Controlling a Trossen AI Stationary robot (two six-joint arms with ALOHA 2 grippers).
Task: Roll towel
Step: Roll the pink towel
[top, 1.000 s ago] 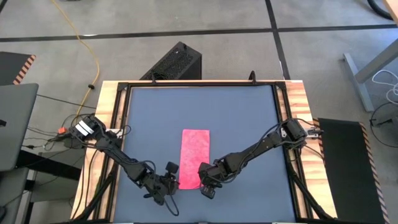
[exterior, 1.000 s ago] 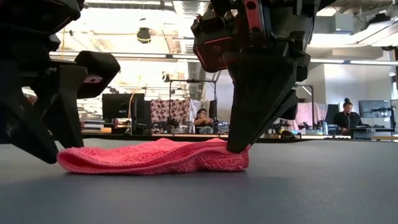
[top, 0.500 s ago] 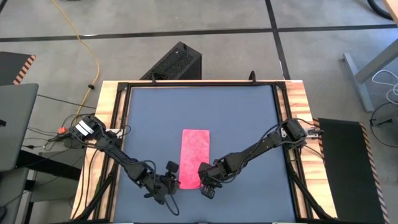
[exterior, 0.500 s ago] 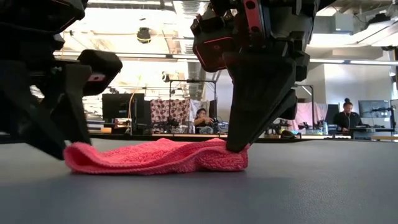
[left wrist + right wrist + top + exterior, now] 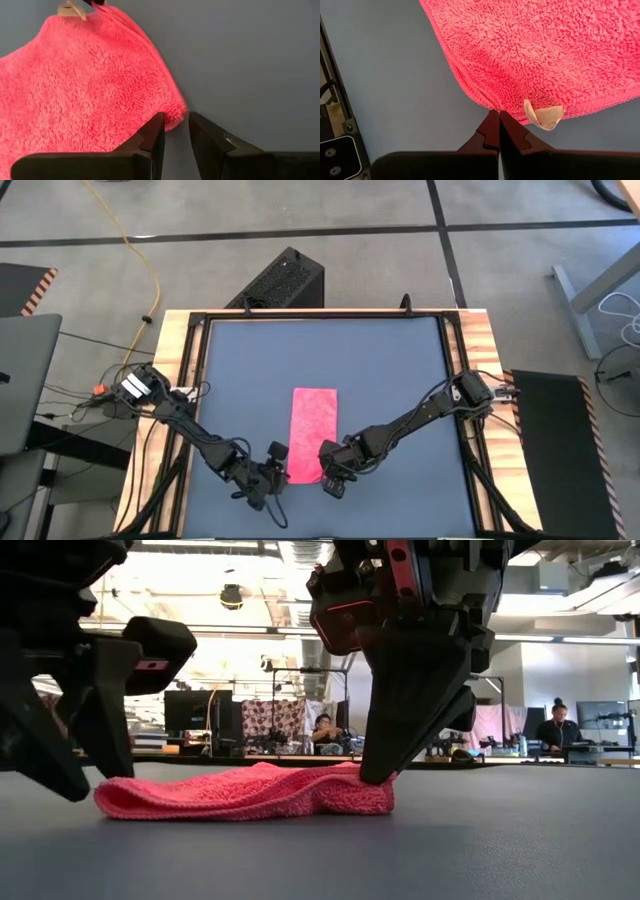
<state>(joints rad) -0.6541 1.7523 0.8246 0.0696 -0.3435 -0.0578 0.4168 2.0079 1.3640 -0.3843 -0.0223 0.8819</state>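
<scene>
**Grey mat, one pink cloth**

A wooden-edged table [image 5: 172,370] carries a dark grey mat [image 5: 380,370]. The pink towel [image 5: 313,434] lies flat on it, one near corner at each gripper's fingertips [image 5: 155,131].

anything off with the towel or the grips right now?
Nothing damaged or spilled. The towel lies flat and straight on the mat. Uneven grips, though: the right gripper is shut on the towel's near edge beside a small pale tag, while the left gripper is open at its corner, holding nothing.
</scene>
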